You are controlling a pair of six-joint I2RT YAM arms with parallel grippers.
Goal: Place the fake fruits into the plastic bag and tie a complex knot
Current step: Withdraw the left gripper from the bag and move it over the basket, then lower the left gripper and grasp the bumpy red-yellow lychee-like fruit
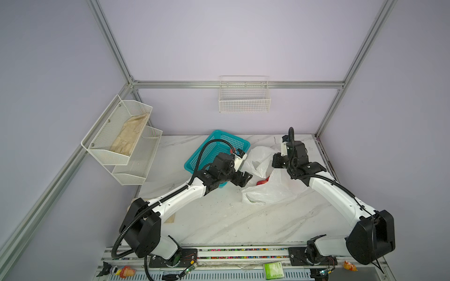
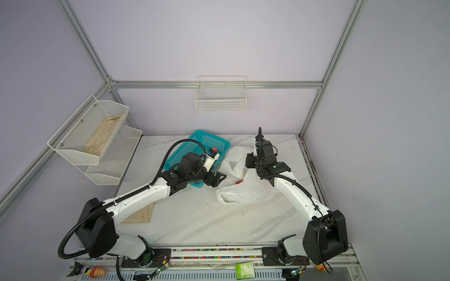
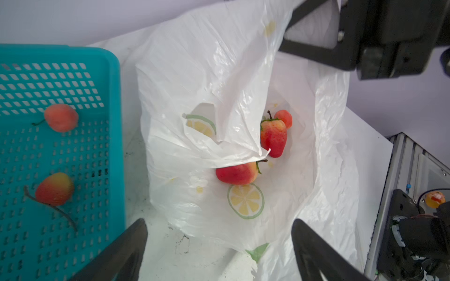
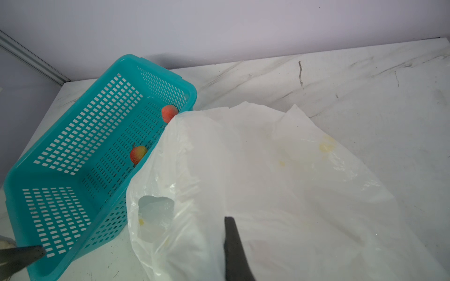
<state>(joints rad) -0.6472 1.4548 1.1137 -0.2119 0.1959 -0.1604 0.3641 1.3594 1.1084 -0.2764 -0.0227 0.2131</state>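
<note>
- Left gripper [image 3: 219,221] wide open, empty, over bag [image 3: 219,73]; right gripper [image 4: 230,226] clamped on bag rim.
- Risk: flap [image 3: 231,136] sagging over mouth could block basket [image 3: 114,97] strawberries [image 3: 60,118].

My left gripper [image 3: 219,226], jaws wide, hangs over the plastic bag [image 3: 328,170], and the mouth gapes below me: a clear drop to the strawberries [image 3: 272,138]. A loose fold [image 3: 219,97] sags across the mouth on the basket side. My right gripper [image 1: 276,164], pinched on the raised rim, bars that edge. The basket [image 3: 114,121] wall stands just beside the bag.
</note>
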